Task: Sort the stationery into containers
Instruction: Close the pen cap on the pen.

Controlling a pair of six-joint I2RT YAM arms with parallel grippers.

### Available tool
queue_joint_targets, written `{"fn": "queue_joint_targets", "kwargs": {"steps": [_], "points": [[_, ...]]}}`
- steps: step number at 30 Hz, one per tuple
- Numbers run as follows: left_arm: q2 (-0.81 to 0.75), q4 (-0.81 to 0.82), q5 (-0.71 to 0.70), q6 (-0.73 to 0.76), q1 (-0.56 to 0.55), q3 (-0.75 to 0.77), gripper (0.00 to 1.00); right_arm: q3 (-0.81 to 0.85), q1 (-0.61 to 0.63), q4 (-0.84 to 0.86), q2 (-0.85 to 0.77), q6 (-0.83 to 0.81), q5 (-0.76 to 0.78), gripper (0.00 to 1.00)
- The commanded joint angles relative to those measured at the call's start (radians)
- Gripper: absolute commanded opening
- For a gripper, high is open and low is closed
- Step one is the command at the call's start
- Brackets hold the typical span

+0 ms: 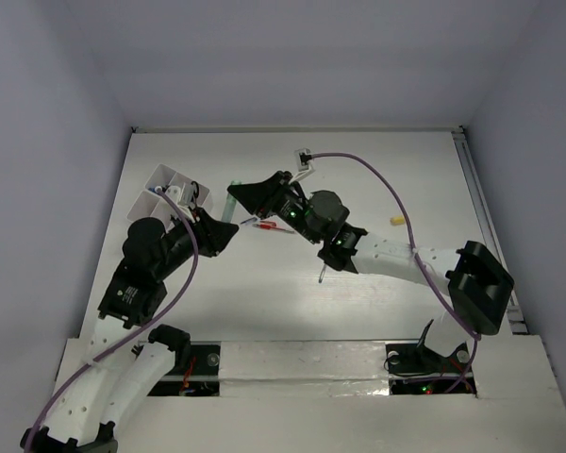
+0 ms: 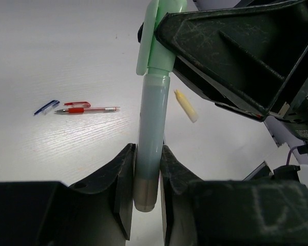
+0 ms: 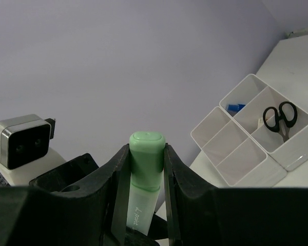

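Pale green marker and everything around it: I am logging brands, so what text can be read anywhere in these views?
On the pale green marker: white print along the barrel, only partly legible, roughly "Z-point".
On the thin red pen: no legible print.
Nothing else carries readable text.

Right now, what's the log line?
phase: likely marker handover | left gripper: shut on marker | right gripper: shut on marker cap | scissors: in organiser | red pen: on table

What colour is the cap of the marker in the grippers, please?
The cap of the marker is pale green, clearest in the right wrist view.
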Motion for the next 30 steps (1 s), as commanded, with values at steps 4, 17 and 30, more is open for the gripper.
{"fn": "queue_joint_targets", "kwargs": {"steps": [4,17,30], "points": [[0.022,0.439,-0.268,0.018,0.040,0.112,0.00,-0.063,0.126,-0.221,0.018,-0.037,-0.564,0.00],[0.010,0.408,-0.306,0.067,0.040,0.185,0.00,0.058,0.189,-0.700,0.013,-0.137,-0.183,0.00],[-0.002,0.530,-0.290,0.073,0.040,0.141,0.00,0.080,0.264,-0.579,0.113,-0.094,-0.300,0.00]]}}
